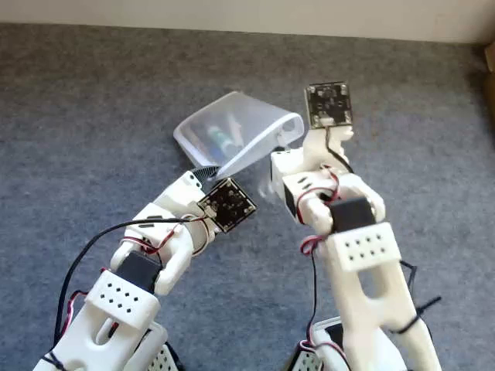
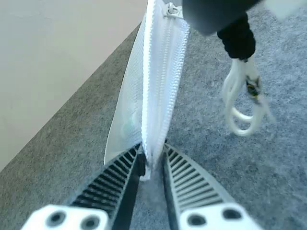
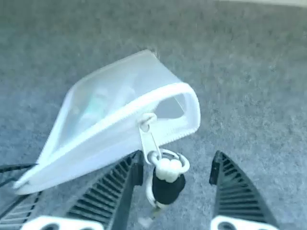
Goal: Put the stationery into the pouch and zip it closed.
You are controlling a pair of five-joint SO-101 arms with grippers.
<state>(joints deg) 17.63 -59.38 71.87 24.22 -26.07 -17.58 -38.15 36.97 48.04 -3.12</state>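
Pouch (image 1: 232, 135): translucent frosted plastic with soft walls and a white woven zip tape along its top edge. It stands up off the grey, felt-like table (image 1: 93, 93). It is gripped at one end, and the other end bulges into a rounded open mouth (image 3: 184, 103).

Left claw (image 2: 152, 158): the black ribbed fingers (image 2: 115, 182) are pressed together on the end of the zip tape. I read this as clamped on the pouch, at the corner nearest the left arm.

Right claw (image 3: 177, 160): the fingers stand well apart and grip nothing. The pale slider (image 3: 146, 128) sits part-way along the zip. Its pull (image 3: 165, 179) (a white cord loop threaded through a black bead) hangs in the gap between the fingers, nearer one of them. I cannot tell whether it touches that finger.

Contents: a piece of stationery (image 1: 224, 139) shows through the pouch wall as a green-and-white shape. Any lettering on it is too small and blurred to read.

In the left wrist view the cord loop (image 2: 242, 103) dangles beside the zip tape, apart from it. The table surface looks nappy and matte, like short-pile carpet.
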